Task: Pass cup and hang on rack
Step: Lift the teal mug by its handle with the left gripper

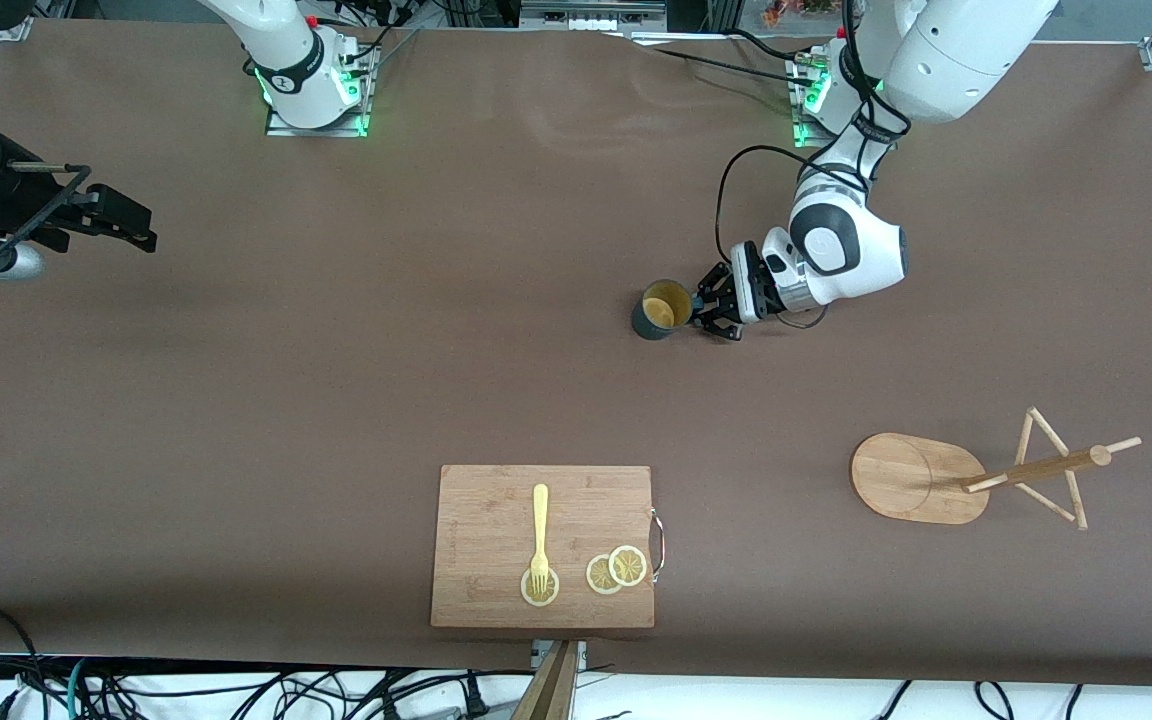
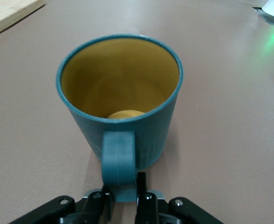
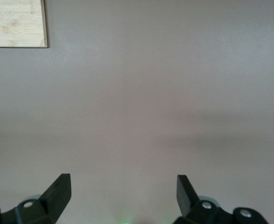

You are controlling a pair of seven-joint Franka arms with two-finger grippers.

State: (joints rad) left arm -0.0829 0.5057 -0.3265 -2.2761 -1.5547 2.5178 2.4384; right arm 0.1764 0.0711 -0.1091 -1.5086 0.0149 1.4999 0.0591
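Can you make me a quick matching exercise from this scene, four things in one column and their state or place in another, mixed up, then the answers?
Things:
1. cup
2. rack
3. fork
4. right gripper

States:
A. open over bare table
B. lying on the cutting board, tines on a lemon slice
C. upright, handle pinched by the left gripper
D. unused, pegs bare, nearer the front camera than the cup

Pairs: 1-C, 2-D, 3-B, 4-A
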